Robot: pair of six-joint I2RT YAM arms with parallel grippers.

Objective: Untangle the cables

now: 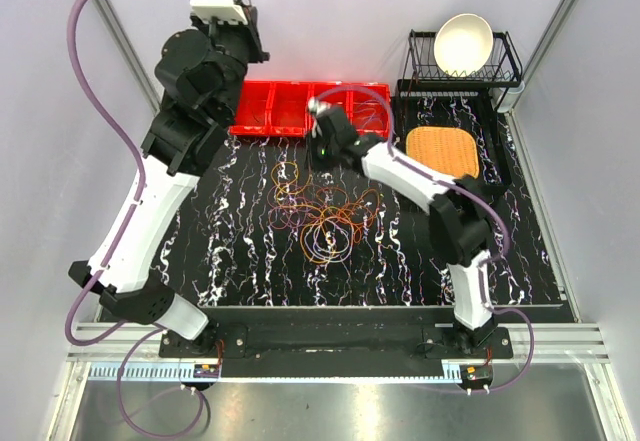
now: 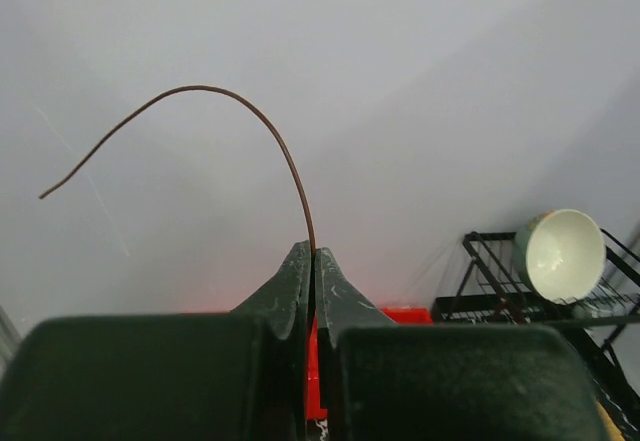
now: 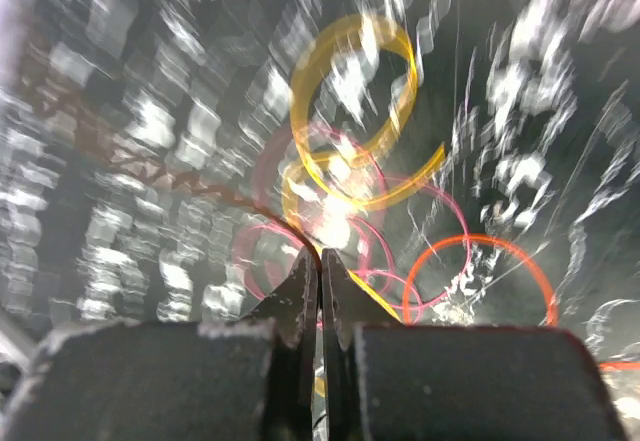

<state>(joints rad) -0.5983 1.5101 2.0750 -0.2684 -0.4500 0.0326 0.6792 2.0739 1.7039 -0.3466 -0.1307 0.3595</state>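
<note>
Brown cable [image 2: 200,87] in left gripper [image 2: 313,259] (right gripper [image 3: 320,261] at tangle [image 1: 325,219])

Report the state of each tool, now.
Left tool: closed, holding a thin brown cable.
Right tool: closed at the cable pile; blur hides whether it grips one.

Red bins [image 1: 275,109]; bowl [image 1: 462,42] in rack [image 1: 511,58]; woven mat [image 1: 441,151]
</note>
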